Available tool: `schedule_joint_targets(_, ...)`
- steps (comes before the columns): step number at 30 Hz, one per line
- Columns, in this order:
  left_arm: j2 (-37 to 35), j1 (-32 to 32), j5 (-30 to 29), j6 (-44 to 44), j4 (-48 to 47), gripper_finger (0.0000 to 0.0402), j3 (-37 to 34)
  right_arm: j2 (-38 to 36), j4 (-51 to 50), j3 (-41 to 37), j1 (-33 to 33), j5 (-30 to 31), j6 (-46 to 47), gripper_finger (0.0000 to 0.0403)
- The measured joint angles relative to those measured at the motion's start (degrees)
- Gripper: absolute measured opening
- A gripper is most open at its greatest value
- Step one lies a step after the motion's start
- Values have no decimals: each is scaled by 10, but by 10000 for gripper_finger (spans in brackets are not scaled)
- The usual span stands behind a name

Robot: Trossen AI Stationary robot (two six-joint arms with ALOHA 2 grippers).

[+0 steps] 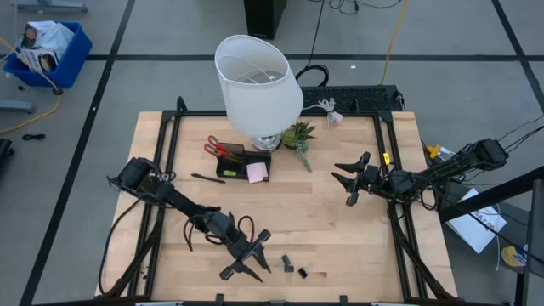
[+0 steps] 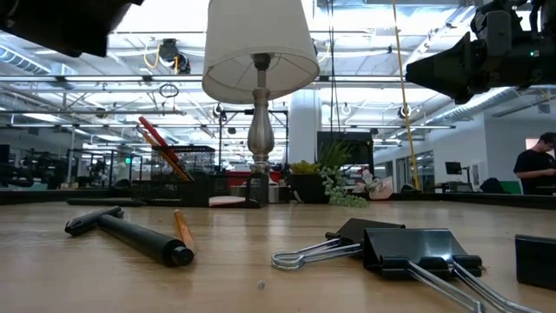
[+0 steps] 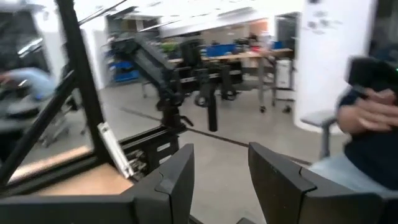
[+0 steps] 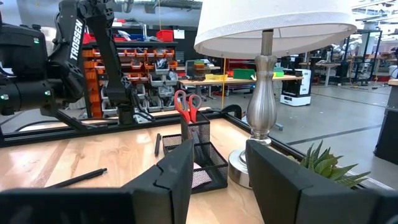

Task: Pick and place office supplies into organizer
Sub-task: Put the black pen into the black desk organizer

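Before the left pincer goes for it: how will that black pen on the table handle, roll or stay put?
The black pen looks round-barrelled and lies flat on bare wood, so a sideways nudge probably rolls it. Its clip end might check that. It seems stiff and light, so the open left pincer should lift it easily.

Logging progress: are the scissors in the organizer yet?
Yes: the scissors stand upright in the organizer, red handles up.

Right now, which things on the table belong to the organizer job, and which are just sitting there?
Job:
organizer
red-handled scissors, standing in it
pink sticky-note pad
black pen on the table
binder clips near the front edge
left gripper, open, beside the clips

Bystanders:
lamp
potted plant
right gripper, open, waiting
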Motion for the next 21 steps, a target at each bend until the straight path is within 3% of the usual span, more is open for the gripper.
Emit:
schedule_joint_targets(8,0,-2,-84,-125,-15,157,1,0,0,0,0,0,0,141)
schedule_joint_targets(11,0,-2,-70,-177,-38,157,1,0,0,0,0,0,0,141)
schedule_joint_targets(15,0,-2,-34,-111,-41,157,0,0,0,0,0,0,0,141)
schedule_joint_targets(21,0,-7,-28,7,-55,157,0,0,0,0,0,0,0,141)
